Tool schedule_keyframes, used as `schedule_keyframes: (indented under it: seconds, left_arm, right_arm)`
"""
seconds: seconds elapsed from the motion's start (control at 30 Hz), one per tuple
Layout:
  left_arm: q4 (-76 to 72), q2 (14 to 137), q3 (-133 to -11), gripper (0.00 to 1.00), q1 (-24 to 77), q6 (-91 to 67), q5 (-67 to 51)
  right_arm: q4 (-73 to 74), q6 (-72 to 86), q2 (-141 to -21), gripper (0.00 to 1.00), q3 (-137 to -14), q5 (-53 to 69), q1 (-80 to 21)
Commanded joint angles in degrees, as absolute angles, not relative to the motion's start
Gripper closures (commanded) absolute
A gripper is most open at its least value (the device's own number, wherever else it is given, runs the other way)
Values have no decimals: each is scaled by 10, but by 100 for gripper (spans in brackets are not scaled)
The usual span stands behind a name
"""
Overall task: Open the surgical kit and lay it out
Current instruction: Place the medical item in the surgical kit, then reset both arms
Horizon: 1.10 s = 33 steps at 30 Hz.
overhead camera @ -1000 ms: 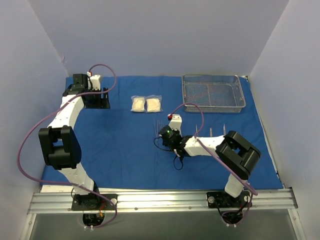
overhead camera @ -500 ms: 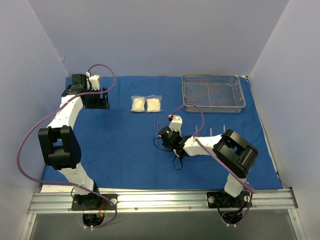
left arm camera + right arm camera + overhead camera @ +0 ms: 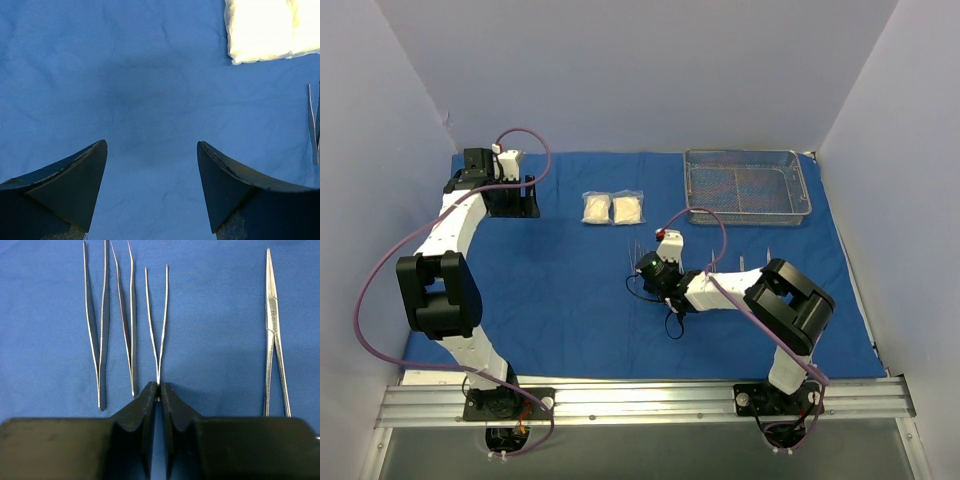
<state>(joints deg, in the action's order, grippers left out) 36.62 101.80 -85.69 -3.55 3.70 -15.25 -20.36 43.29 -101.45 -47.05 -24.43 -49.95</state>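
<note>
The blue cloth wrap (image 3: 570,290) lies spread flat over the table. The wire-mesh steel tray (image 3: 800,185) stands at the far right. Two white gauze packets (image 3: 596,208) (image 3: 628,208) lie side by side at the far middle. My right gripper (image 3: 159,386) is low over the cloth and shut on the joined end of a thin pair of tweezers (image 3: 159,320). Two more tweezers (image 3: 97,330) (image 3: 129,325) lie parallel to its left, and a clamp (image 3: 274,335) lies to its right. My left gripper (image 3: 152,147) is open and empty above bare cloth at the far left.
Grey walls close in the table on the left, back and right. In the top view two small silver instruments (image 3: 743,264) (image 3: 769,258) lie on the cloth by the right arm. In the left wrist view a gauze packet (image 3: 260,30) and tweezers (image 3: 313,125) show at the right.
My right gripper has shifted slightly to the left, low over the cloth by the tweezers. The left arm has not moved.
</note>
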Motion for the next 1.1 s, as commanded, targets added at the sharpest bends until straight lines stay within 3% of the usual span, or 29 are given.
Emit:
schedule_keyframes:
  seconds: [0.0,0.1,0.2,0.47,0.53,0.6,0.77,0.9,1.07]
  left_arm:
    - [349,999,-858,18,-41,43,-164]
    - [351,998,-858,18,-41,44,-164]
    - [349,998,-856,18,-41,45,-164]
    - [353,1006,-860,18,-42,46,-163]
    - [353,1007,-860,18,-42,45,-164]
    - [354,1008,-860,18,-42,46,-165]
    - [358,1009,-861,18,-42,47,-170]
    - [358,1006,-860,18,-43,49,-165]
    - [357,1005,-858,18,-45,53,-156]
  right_arm:
    - [-182,434,-1013,92,-489,-263,-497]
    - [-171,432,-1001,87,-487,-270,-496]
    - [-167,426,-980,76,-483,-265,-497]
    - [-133,417,-915,66,-489,-265,-496]
    - [-109,403,-886,57,-503,-271,-491]
    - [-67,364,-875,44,-519,-241,-451]
    - [30,288,-841,31,-544,-224,-318]
    - [33,237,-784,30,-515,-147,-133]
    - [32,207,-723,29,-486,-95,24]
